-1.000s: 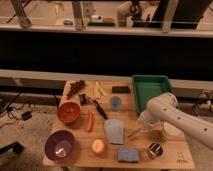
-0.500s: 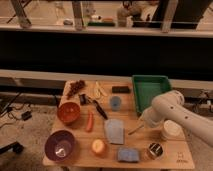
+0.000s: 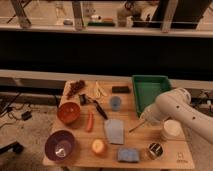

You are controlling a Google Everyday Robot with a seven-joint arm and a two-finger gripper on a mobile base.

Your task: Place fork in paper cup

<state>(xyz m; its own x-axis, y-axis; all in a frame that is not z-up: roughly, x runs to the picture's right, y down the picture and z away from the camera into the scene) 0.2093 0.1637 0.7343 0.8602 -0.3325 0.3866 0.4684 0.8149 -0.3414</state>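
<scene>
Camera view: the tool (image 3: 144, 120) hangs low over the desk (image 3: 85, 160), just right of the folded cloth (image 3: 114, 131). A slim fork (image 3: 135, 128) slants down from its tip; the tool grips it. The paper cup (image 3: 172, 129) stands right of the fork, partly behind the arm (image 3: 182, 110), near the green tray (image 3: 150, 87).

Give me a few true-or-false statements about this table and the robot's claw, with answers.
1. The claw hangs over the table's right half, beside the green tray. True.
2. The fork stands inside the paper cup. False: it slants down from the claw, left of the cup.
3. The purple bowl sits at the front left. True.
4. The carrot lies in the green tray. False: it lies on the wooden table, beside the orange bowl.
</scene>
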